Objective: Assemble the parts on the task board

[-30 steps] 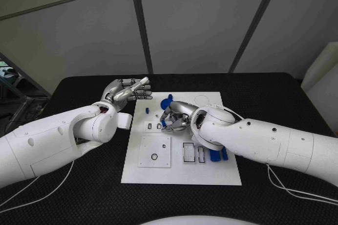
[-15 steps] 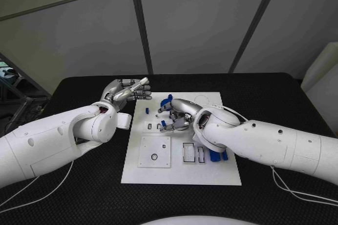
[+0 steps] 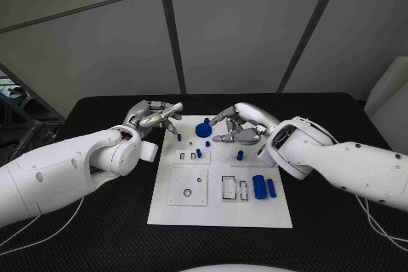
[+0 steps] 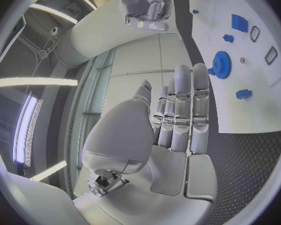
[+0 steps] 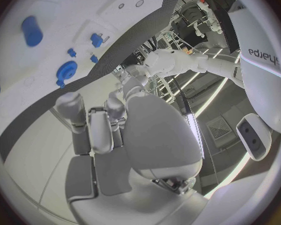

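The white task board [image 3: 221, 210] lies in the middle of the black table. At its far end stands a blue gear [image 3: 203, 130], with small blue pegs [image 3: 198, 153] and a short blue piece [image 3: 239, 155] nearer. Two blue blocks [image 3: 259, 187] lie by the slots at the right. My right hand [image 3: 236, 124] hovers over the far right part of the board, just right of the gear, fingers apart and holding nothing. My left hand [image 3: 155, 115] hangs at the board's far left corner, fingers extended, with nothing in it. The left wrist view shows the left hand [image 4: 178, 120], the gear [image 4: 221, 65] and the board [image 4: 253, 110].
A white square insert [image 3: 187, 185] with holes sits in the board's near left part, beside rectangular slots [image 3: 229, 186]. In the right wrist view my right hand [image 5: 109, 130] is above the board [image 5: 15, 85] with the gear [image 5: 67, 70] and a blue cylinder [image 5: 32, 30].
My right hand has lifted off the middle of the board and moved to its far right end, uncovering the short blue piece. The left hand's fingers have tipped toward the board.
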